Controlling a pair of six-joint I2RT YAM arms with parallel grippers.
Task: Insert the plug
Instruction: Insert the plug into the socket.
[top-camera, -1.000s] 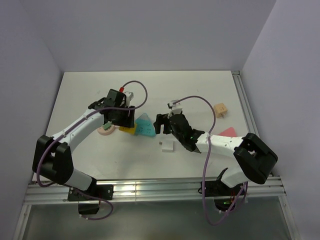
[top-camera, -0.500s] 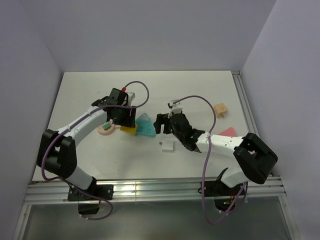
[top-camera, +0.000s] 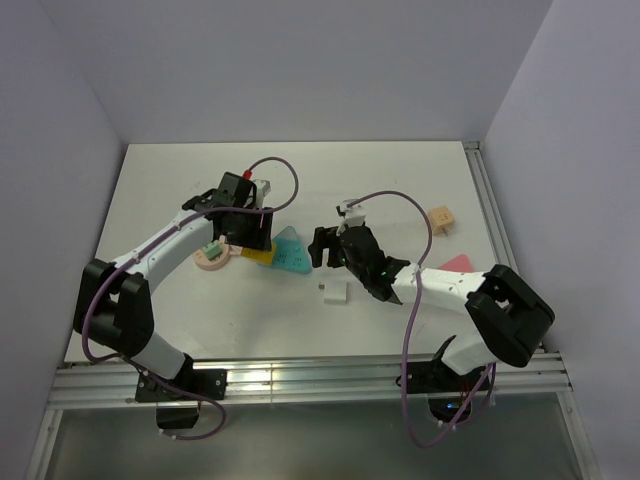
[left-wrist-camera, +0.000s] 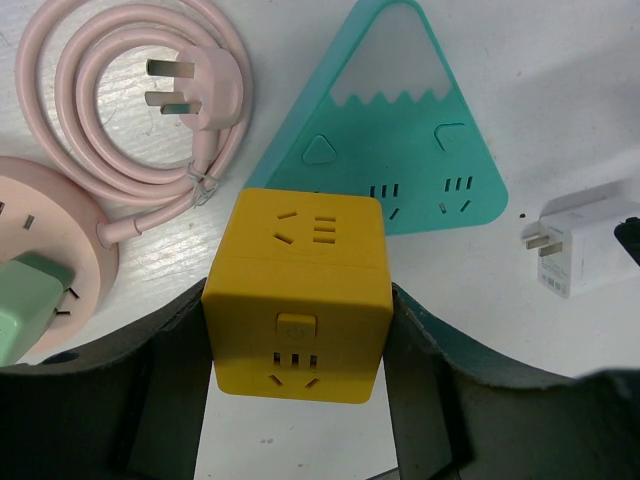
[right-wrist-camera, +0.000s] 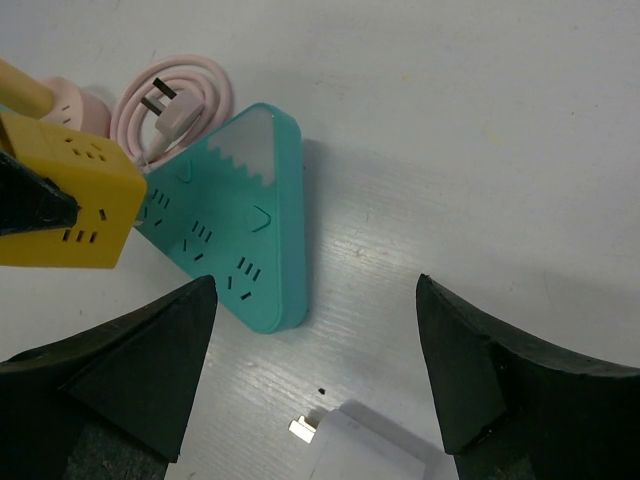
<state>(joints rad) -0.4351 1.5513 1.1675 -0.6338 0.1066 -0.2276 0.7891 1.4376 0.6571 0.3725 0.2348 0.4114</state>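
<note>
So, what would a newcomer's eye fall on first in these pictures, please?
The yellow cube clamped in the left gripper, beside the teal mountain-shaped power strip mid-table. Left of it, the mint-green plug sits on the pink round socket, and the right gripper hangs open near the white adapter.

left gripper (left-wrist-camera: 295, 370) clamping yellow cube (left-wrist-camera: 298, 260) (arm stretched forward) | right gripper (right-wrist-camera: 315, 300) spread wide, empty
</note>
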